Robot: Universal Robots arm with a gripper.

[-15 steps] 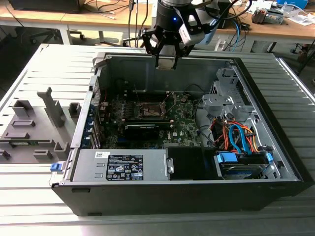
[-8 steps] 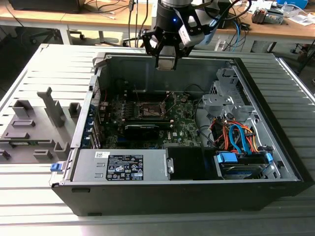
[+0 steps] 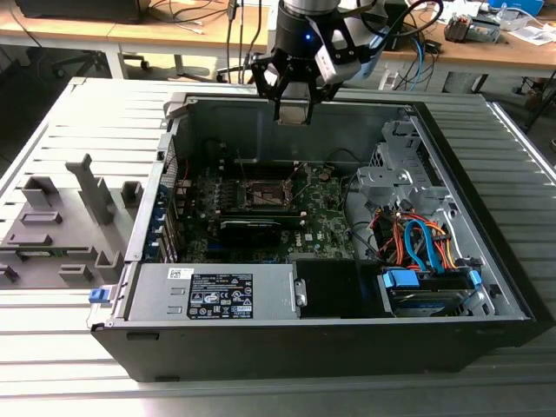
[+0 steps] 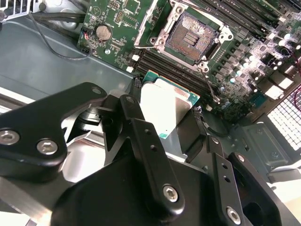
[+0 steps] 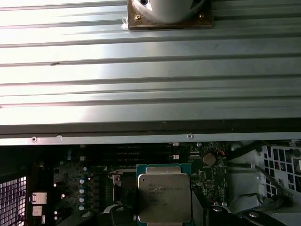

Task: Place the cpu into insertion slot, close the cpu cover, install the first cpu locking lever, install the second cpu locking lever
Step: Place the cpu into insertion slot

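My gripper (image 3: 294,109) hangs above the back of the open computer case, shut on the cpu (image 3: 294,114), a flat square chip with a dull silver top. In the second wrist view the cpu (image 4: 165,104) sits between the black fingers (image 4: 136,123), short of the insertion slot (image 4: 194,32) and above the board. The insertion slot (image 3: 263,194) lies uncovered on the green board, showing its dark pin field. The cpu cover (image 4: 151,24) is tilted up along one side of the slot. A thin lever rod (image 4: 210,88) sticks out by its corner. The cpu (image 5: 164,197) also shows in the first wrist view.
The case's back wall (image 3: 261,122) is close below the gripper. Long black memory slots (image 4: 244,28) flank the socket. A drive cage (image 3: 395,169), coloured cables (image 3: 417,243) and a power supply (image 3: 213,294) fill the case's near and right parts. A grey fixture (image 3: 65,221) stands left.
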